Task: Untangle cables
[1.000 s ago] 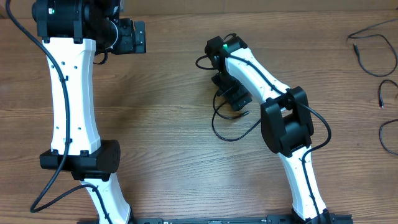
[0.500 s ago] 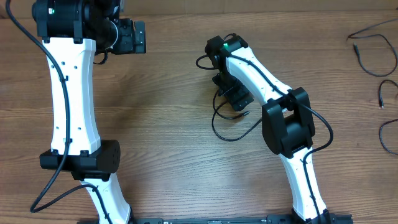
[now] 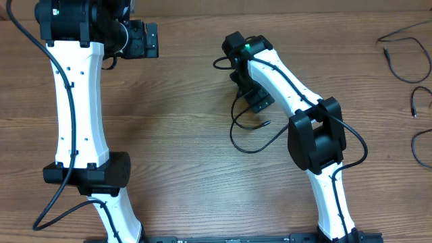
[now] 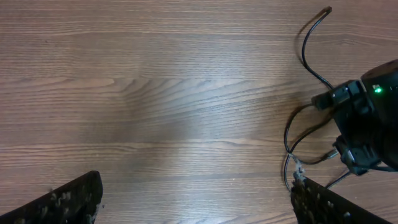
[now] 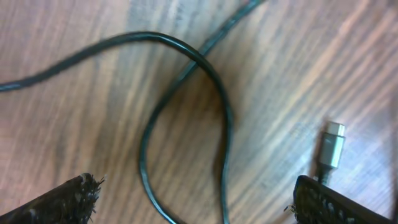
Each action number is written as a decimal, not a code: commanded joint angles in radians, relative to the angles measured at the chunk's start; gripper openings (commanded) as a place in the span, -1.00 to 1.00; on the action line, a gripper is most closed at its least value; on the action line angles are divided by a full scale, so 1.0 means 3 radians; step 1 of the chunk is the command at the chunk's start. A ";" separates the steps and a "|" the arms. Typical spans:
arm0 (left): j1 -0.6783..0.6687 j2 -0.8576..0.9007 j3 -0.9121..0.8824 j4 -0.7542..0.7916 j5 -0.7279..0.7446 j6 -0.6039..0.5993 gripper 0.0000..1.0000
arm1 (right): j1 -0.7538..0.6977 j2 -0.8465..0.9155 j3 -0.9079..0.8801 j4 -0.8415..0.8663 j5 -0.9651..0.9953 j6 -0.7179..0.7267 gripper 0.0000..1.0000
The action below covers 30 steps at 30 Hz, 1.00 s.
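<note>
The right arm (image 3: 277,71) stretches to the frame's centre, jaws apart, low over a looped cable (image 5: 143,37). The left arm (image 3: 77,101) reaches upper left, jaws apart above the tabletop (image 4: 155,93).

wood-grain table (image 3: 182,115). a black cable (image 3: 253,151) curls on it near the middle, its loop crossing itself, silver plug (image 5: 331,144) flat on the wood. more cables (image 3: 403,34) lie loose at the right edge.

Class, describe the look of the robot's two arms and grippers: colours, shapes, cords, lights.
The left arm and right arm have white links, black joints, a black cord along each and a green light near the wrist. The left gripper and right gripper are black, with rough pads.
</note>
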State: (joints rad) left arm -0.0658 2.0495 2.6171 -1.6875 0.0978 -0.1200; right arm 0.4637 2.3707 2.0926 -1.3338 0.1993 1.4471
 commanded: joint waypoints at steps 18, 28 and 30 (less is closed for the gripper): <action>-0.0025 -0.0032 0.0062 -0.0006 0.0017 0.0066 0.93 | -0.0289 -0.0126 -0.0807 0.0337 0.0141 -0.0039 1.00; -0.0025 -0.0032 0.0062 -0.0006 0.0022 0.0066 0.92 | -0.0314 -0.0126 -0.1108 0.0735 -0.0019 -0.0217 1.00; -0.0025 -0.0032 0.0062 -0.0006 0.0022 0.0065 0.93 | -0.0312 -0.0126 -0.1127 0.0841 -0.0154 -0.0217 1.00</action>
State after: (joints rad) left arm -0.0658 2.0495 2.6171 -1.6878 0.0978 -0.1200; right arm 0.3672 2.3024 1.7977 -1.1080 0.2295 1.4006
